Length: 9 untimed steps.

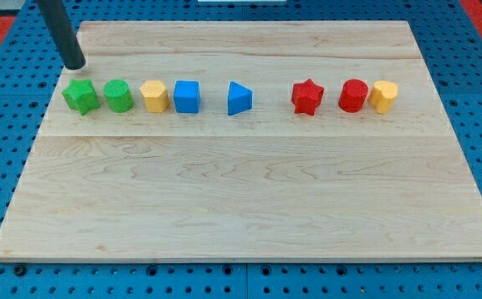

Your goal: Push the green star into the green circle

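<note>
The green star [81, 96] lies at the view's left end of a row of blocks on the wooden board [249, 199]. The green circle [118, 95] stands just to its right, with a very narrow gap between them. My tip [75, 65] is just above the green star, toward the view's top, a little left of the star's middle and apart from it.
Along the same row to the view's right stand a yellow hexagon [154, 95], a blue cube [186, 95], a blue triangle [239, 99], a red star [307, 96], a red circle [352, 95] and a yellow block [382, 96]. The board's left edge is near the star.
</note>
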{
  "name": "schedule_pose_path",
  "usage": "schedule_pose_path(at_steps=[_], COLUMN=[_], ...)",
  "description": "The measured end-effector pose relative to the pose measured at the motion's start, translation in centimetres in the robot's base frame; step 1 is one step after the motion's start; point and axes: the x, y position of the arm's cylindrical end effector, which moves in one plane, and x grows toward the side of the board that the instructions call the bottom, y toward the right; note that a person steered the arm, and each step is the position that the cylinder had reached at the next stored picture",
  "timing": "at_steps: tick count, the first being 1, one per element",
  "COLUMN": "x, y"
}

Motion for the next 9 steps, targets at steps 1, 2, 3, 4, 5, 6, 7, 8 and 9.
schedule_pose_path(at_steps=[1, 2, 3, 4, 5, 6, 7, 8, 9], x=[0.0, 0.0, 3.9, 4.7, 4.7, 5.6, 5.6, 6.5, 9.0], y=[0.0, 0.0, 0.2, 0.2, 0.4, 4.4, 4.9, 6.3, 3.3])
